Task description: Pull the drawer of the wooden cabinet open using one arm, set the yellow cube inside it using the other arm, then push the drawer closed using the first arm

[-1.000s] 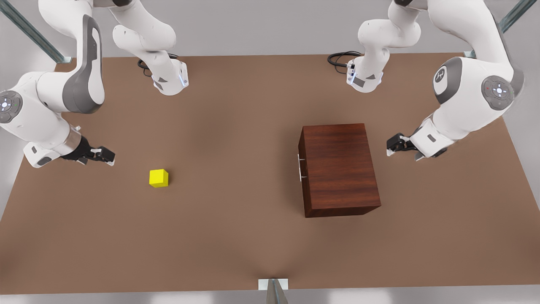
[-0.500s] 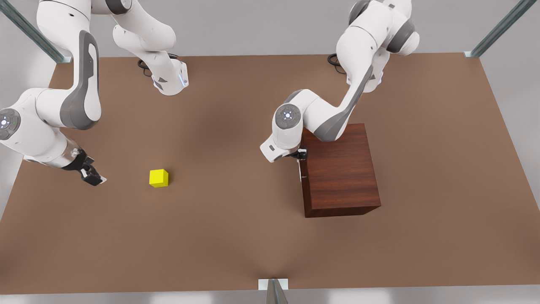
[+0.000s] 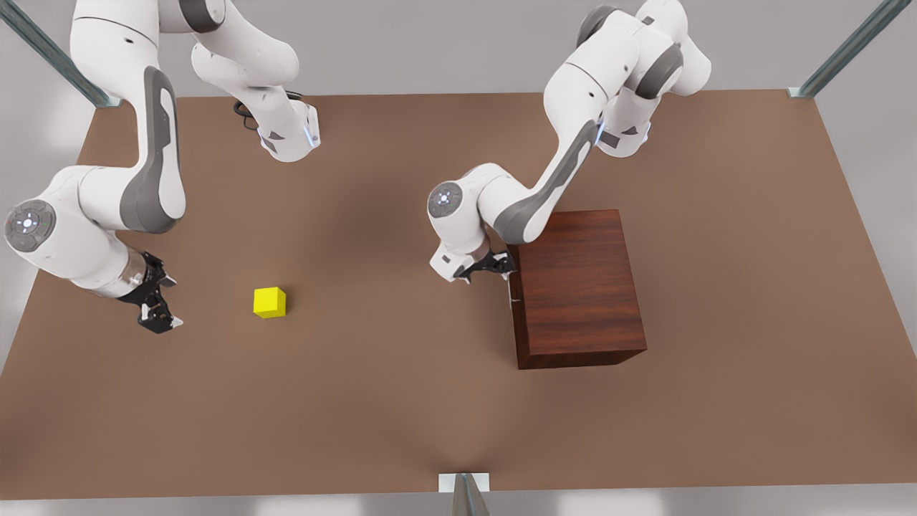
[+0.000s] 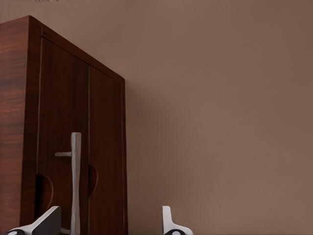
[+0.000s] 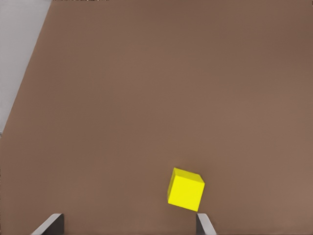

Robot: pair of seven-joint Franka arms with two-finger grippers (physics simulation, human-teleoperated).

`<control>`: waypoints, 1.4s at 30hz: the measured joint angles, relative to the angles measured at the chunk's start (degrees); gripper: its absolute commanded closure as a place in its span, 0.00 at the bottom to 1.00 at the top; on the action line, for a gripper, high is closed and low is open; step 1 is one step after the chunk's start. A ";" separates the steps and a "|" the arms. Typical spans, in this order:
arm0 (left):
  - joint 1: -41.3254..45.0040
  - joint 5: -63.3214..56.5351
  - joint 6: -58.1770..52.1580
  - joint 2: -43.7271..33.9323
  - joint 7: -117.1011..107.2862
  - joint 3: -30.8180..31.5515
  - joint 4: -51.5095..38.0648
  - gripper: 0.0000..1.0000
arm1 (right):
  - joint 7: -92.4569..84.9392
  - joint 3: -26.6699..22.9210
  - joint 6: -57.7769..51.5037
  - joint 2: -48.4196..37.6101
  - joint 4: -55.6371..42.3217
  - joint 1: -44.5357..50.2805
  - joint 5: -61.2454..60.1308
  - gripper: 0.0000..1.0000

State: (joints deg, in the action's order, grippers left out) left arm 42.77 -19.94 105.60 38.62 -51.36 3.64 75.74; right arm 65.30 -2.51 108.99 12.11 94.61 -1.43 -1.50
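Left tool (image 3: 494,269), fingers spread and holding nothing, just off the front of the wooden cabinet (image 3: 577,287) near the thin silver handle (image 4: 75,181) of the closed drawer (image 4: 78,147), one finger seeming to sit to either side of the bar; risk of a slip or a skewed pull if closed off-centre on so slim a bar. Right tool (image 3: 157,312) likewise spread and empty, near the yellow cube (image 3: 269,302) resting on the counter (image 3: 401,401), well apart from the cabinet; risk of nudging the cube aside on a crooked approach. Nothing between cube and cabinet but bare counter, left arm itself the only likely obstruction over the drawer.
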 measured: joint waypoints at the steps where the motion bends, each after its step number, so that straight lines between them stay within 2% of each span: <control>1: -0.03 -0.82 -0.12 0.41 -0.44 -0.02 -0.01 0.00 | 0.79 -0.14 0.19 0.04 0.02 -0.07 -0.01 0.00; 42: 0.22 -2.20 5.52 6.84 -6.85 0.65 -5.85 0.00 | 13.13 -0.48 0.69 0.12 0.69 -1.03 0.19 0.00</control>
State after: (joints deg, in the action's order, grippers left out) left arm 42.99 -22.14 111.11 45.47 -58.21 4.29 69.89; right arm 78.43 -2.98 109.68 12.23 95.30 -2.46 -1.32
